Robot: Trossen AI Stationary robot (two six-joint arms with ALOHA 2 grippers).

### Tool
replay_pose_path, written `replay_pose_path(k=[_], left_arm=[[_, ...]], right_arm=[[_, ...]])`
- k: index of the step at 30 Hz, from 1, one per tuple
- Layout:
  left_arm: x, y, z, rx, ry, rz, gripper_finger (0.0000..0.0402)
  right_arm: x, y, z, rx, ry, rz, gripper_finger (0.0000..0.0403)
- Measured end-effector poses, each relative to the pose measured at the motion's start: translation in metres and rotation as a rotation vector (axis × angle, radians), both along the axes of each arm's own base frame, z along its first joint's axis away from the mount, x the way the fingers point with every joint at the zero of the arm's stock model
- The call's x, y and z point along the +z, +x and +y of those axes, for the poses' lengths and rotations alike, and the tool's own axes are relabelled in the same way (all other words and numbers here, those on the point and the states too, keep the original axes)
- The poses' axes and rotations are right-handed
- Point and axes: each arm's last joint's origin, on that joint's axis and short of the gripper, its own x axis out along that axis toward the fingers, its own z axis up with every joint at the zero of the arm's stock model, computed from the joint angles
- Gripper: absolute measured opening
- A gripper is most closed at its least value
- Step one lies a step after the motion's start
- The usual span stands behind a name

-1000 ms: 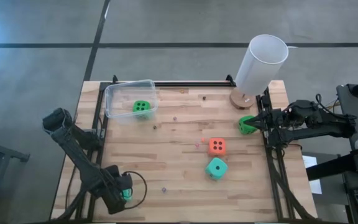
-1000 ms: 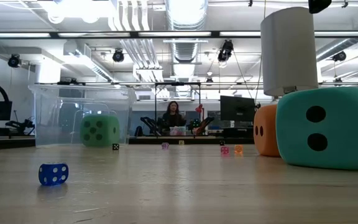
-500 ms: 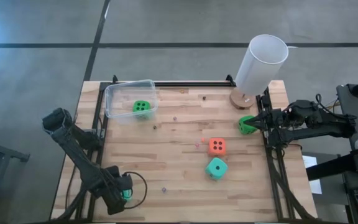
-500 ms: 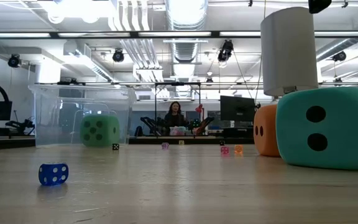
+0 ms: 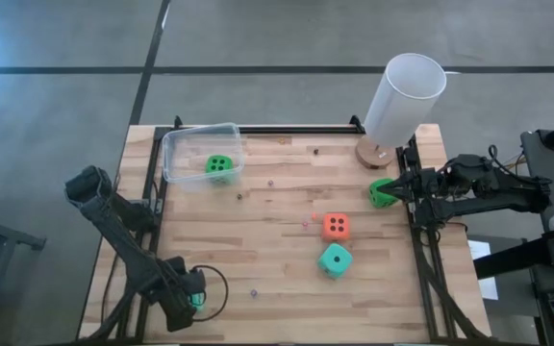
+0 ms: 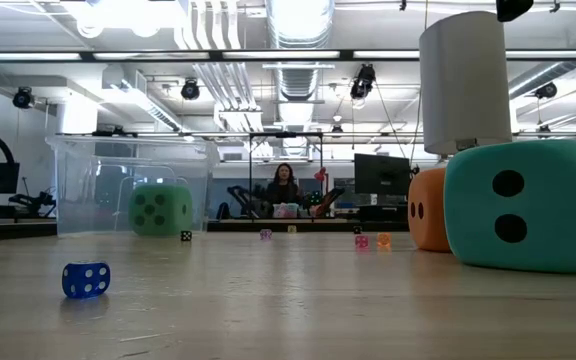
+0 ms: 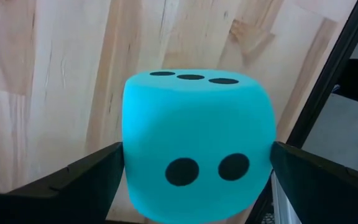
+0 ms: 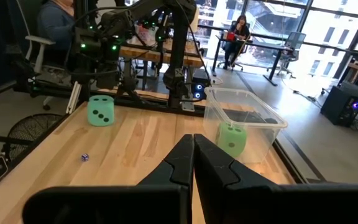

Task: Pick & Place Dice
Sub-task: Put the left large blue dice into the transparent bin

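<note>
My left gripper (image 7: 197, 163) points down at the table's near left corner (image 5: 192, 299). Its fingers stand wide on either side of a teal die (image 7: 197, 140), which seems to rest on the wood with two pips up. A second teal die (image 5: 335, 258) and an orange die (image 5: 335, 226) sit on the table right of centre. A green die (image 5: 219, 165) lies inside the clear tub (image 5: 186, 154). Another green die (image 5: 381, 192) sits at the right edge, below my right gripper (image 8: 192, 138), which is shut, level and holds nothing. My left gripper comes at the teal die from above, with a finger (image 7: 86, 177) beside each of two opposite side faces (image 7: 132, 155). The faces reach right up to the fingers. Whether the fingers touch the die, I cannot tell.
A tall white cylinder (image 5: 404, 96) on a round wooden foot stands at the far right corner. Several tiny dice lie scattered on the wood, among them a blue one (image 6: 86, 279). Black frame rails (image 5: 421, 250) run along the table's sides. A person sits at a desk far behind.
</note>
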Motion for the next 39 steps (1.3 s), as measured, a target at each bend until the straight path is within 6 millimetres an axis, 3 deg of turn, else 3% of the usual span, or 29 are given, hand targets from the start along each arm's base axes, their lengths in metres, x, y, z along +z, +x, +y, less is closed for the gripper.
replay_pose_path(k=[19,33,39], left_arm=[[-0.007,-0.002,0.002,0.003,0.004,0.009,0.0399],[-0.01,-0.002,0.003,-0.001,0.005,0.005,0.0373],[-0.011,-0.003,0.003,-0.006,0.0,0.009,0.0391]], right_arm=[[0.0,0.0,0.0,0.0,0.0,0.0,0.0008],[0.0,0.0,0.0,0.0,0.0,0.0,0.0008],[0.0,0.0,0.0,0.0,0.001,0.001,0.0008]])
